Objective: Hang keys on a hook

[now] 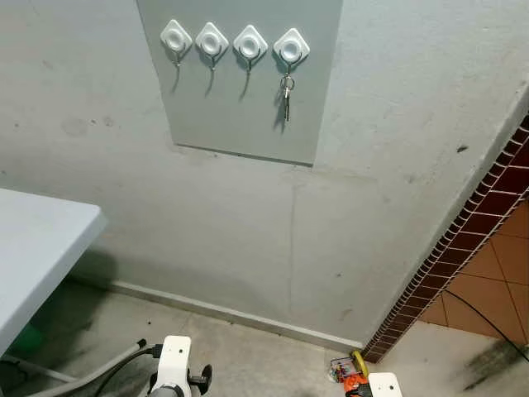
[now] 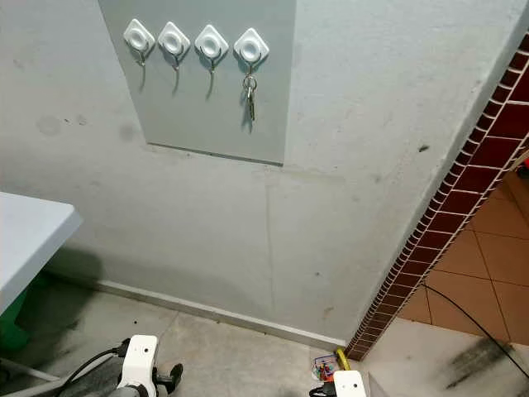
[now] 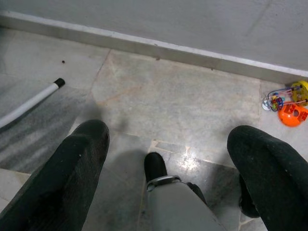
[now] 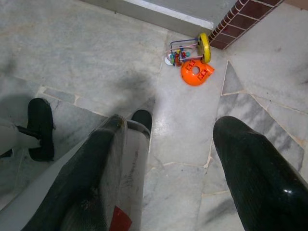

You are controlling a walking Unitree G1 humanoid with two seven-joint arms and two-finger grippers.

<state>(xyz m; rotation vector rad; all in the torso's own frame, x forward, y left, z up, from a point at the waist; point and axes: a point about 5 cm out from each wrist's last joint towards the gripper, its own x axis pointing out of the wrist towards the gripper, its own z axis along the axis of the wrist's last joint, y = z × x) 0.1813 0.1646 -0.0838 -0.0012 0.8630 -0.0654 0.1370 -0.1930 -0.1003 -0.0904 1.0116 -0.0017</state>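
A grey wall (image 1: 207, 223) fills most of the head views, with one brick edge (image 1: 463, 240) slanting down on the right and one white table (image 1: 33, 248) at the left. On the wall sits one grey panel (image 1: 248, 124) carrying four white hooks (image 1: 211, 40) in a row. One set of keys (image 1: 287, 95) hangs from the rightmost hook (image 1: 291, 46); the other three are bare. Both arms hang low over the marble floor (image 3: 183, 106). The left gripper (image 3: 168, 159) has its two black fingers spread wide, holding nothing; the right gripper (image 4: 168, 159) is likewise spread and empty. Two small toys (image 4: 190, 57), one orange and one yellow-wheeled, lie by the brick corner.
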